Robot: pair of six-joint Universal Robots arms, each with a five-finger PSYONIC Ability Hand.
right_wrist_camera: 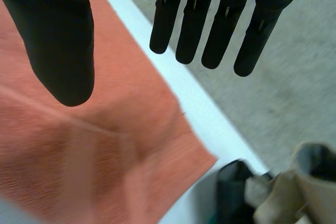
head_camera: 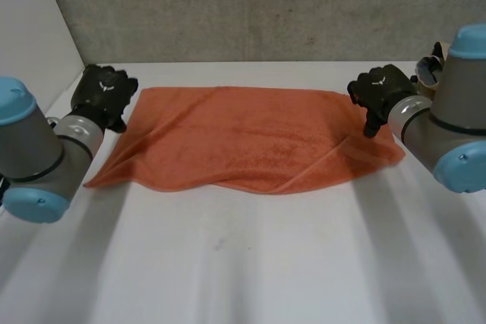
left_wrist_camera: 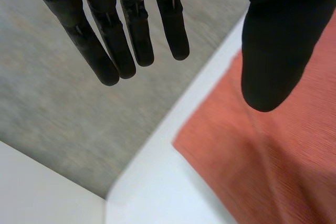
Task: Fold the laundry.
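Observation:
An orange towel (head_camera: 243, 138) lies spread across the far half of the white table, folded over on itself with loose flaps at both near corners. My left hand (head_camera: 102, 92) hovers just off the towel's far left corner, fingers (left_wrist_camera: 131, 30) straight and thumb (left_wrist_camera: 273, 51) apart, holding nothing. The towel's far left corner (left_wrist_camera: 262, 161) lies below the thumb. My right hand (head_camera: 380, 92) sits at the towel's far right corner, fingers (right_wrist_camera: 210, 24) straight, thumb (right_wrist_camera: 58, 40) spread, empty. The towel's right edge (right_wrist_camera: 105, 145) lies under that thumb.
A grey wall (head_camera: 250, 5) stands right behind the table's far edge (head_camera: 250, 66). A white side panel (head_camera: 30, 36) closes the left. Beside the right arm, off the table's far right corner, are dark and tan objects (right_wrist_camera: 273, 187).

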